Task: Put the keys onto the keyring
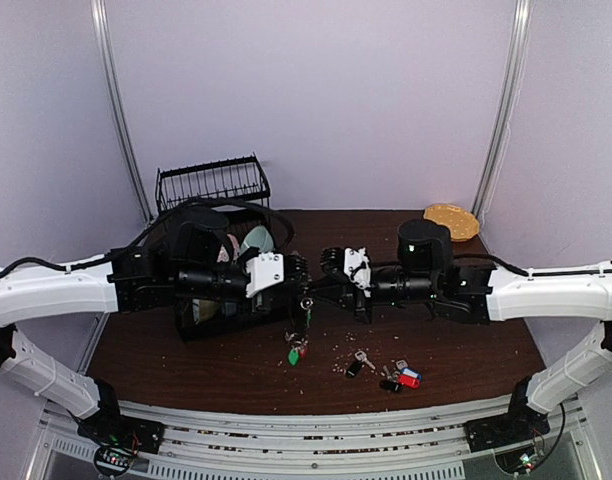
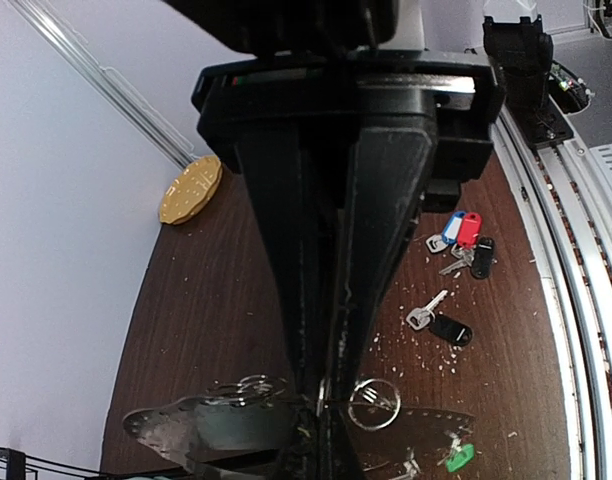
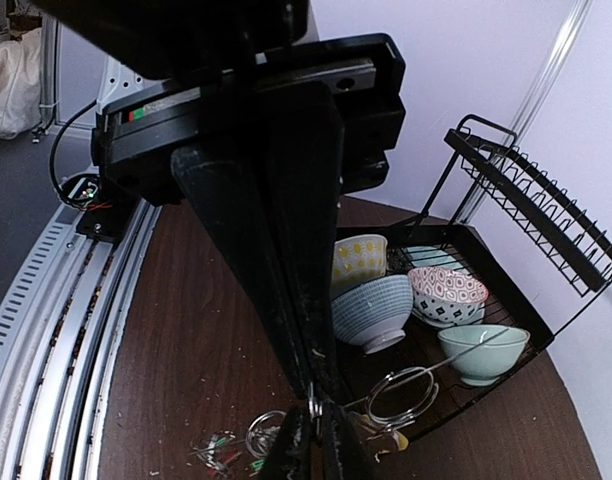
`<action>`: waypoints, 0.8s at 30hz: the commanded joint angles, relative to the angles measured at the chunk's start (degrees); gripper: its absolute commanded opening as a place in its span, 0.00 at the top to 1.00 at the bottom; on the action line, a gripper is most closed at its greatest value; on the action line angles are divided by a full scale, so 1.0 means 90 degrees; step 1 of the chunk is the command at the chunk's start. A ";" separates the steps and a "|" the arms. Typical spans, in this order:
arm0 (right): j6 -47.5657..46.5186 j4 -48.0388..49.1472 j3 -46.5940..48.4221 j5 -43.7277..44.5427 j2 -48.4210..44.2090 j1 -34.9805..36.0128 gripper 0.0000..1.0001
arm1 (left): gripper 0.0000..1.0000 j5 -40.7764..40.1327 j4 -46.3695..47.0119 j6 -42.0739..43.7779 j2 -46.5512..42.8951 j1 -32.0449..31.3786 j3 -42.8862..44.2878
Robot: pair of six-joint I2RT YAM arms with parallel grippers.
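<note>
Progress looks partial. Your left gripper (image 2: 321, 398) is clamped fully shut. Its fingers (image 2: 381, 240) pinch the thin wire of the keyring (image 3: 404, 393) right at the tips, so the keyring hangs in the air between the two arms, clear of the table (image 1: 186, 370). Your right gripper (image 3: 314, 405) meets it tip to tip. Its fingers are nearly together at that same wire, but you cannot tell from these views whether they grip the keyring itself or a key's own small ring.

Directly below both sets of fingertips a small bunch dangles, with a green tag (image 1: 294, 355) lowest and a touch of red beside it. Take those keys as most likely threaded on.

What is left lies on the table, below the fingers and off toward the right arm's side. The black-tag key (image 2: 439, 322) is nearest the fingertips, and beyond it is a cluster (image 2: 463, 238) with red, blue and black tags. None of these touches the keyring, so each has yet to be picked up and threaded on.
</note>
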 commanded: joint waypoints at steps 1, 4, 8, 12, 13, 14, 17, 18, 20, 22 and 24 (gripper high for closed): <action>-0.0035 -0.0010 0.0223 -0.0101 0.0066 0.0046 0.98 | 1.00 0.0220 0.0322 -0.0030 0.0035 -0.0029 0.0308; 0.0113 0.0369 -0.0015 -0.0146 -0.0134 0.0020 1.00 | 1.00 0.0252 0.0436 -0.0174 -0.0005 -0.0029 0.0244; 0.0572 0.1241 -0.0417 -0.0292 -0.0438 -0.0041 1.00 | 0.75 0.0120 0.1385 -0.0539 -0.0341 0.0000 -0.0418; 0.1377 0.2403 -0.0716 -0.0604 -0.0424 -0.0039 1.00 | 0.73 0.0423 0.2517 -0.1088 -0.0552 0.0009 -0.1010; 0.1561 0.2718 -0.0791 -0.0577 -0.0424 -0.0036 1.00 | 0.73 0.0441 0.2736 -0.1238 -0.0573 0.0010 -0.1079; 0.1753 0.2997 -0.0890 -0.0503 -0.0414 -0.0037 1.00 | 0.74 0.0457 0.2883 -0.1345 -0.0595 0.0010 -0.1133; 0.2151 0.3735 -0.1118 -0.0435 -0.0351 -0.0033 1.00 | 0.74 0.0483 0.3212 -0.1515 -0.0687 0.0011 -0.1332; 0.2208 0.3797 -0.1137 -0.0452 -0.0318 -0.0022 1.00 | 0.74 0.0513 0.3343 -0.1577 -0.0731 0.0004 -0.1413; 0.2281 0.4011 -0.1215 -0.0512 -0.0265 -0.0011 1.00 | 0.75 0.0545 0.3578 -0.1716 -0.0736 0.0010 -0.1505; 0.2379 0.4293 -0.1298 -0.0516 -0.0229 -0.0003 1.00 | 0.75 0.0647 0.3704 -0.1842 -0.0677 0.0011 -0.1508; 0.2436 0.4339 -0.1272 -0.0580 -0.0184 0.0003 1.00 | 0.78 0.0707 0.3743 -0.1932 -0.0615 0.0011 -0.1465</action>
